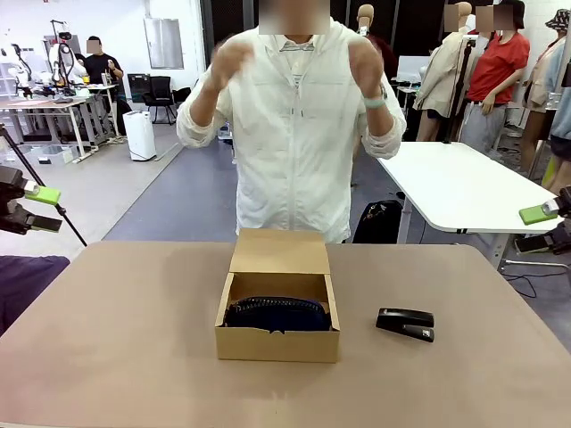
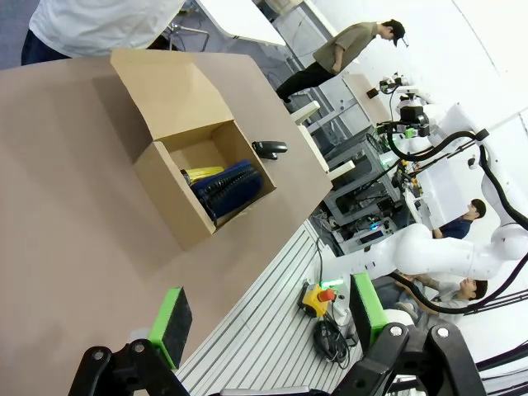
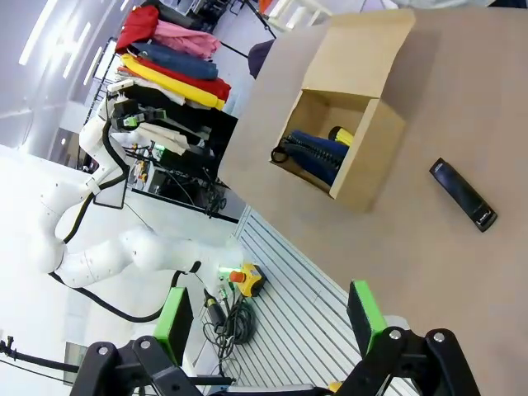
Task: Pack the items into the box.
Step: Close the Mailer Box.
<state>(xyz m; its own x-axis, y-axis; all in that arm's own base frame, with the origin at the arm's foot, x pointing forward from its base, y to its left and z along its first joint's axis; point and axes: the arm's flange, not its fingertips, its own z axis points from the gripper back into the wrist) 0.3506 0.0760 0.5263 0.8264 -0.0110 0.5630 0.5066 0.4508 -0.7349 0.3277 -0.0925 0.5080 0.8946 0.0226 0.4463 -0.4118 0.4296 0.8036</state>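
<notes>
Two items already appear to be packed, so what looks left of the task is packing the stapler, then perhaps closing the lid.

Front view: a shallow brown cardboard box (image 1: 277, 343) sits in the middle of the table (image 1: 125, 357). Its flap lid (image 1: 279, 251) stands up on the far side. The dark navy pouch (image 1: 277, 314) lies inside and spans the box's width. A black stapler (image 1: 406, 324) lies on the table to the right of the box, apart from it. The left gripper (image 1: 40, 209) hangs at the picture's left edge and the right gripper (image 1: 540, 228) at the right edge. Both have their jaws spread and hold nothing, and both are well apart from the box. A person stands behind the table with both hands raised, away from the box.

Left wrist view: the left gripper (image 2: 268, 318) has its green-padded fingers wide apart with nothing between them. The box (image 2: 177, 206) lies well ahead of it on the table. Inside, the pouch (image 2: 231, 190) rests with the yellow utility knife (image 2: 202, 174) tucked beside it, toward the hinged side.

Right wrist view: the right gripper (image 3: 268, 318) is likewise spread and empty. The box (image 3: 367, 165) is well apart from it and holds the pouch (image 3: 313, 153) and the utility knife (image 3: 341, 134). The stapler (image 3: 464, 195) lies outside the box on the table.
</notes>
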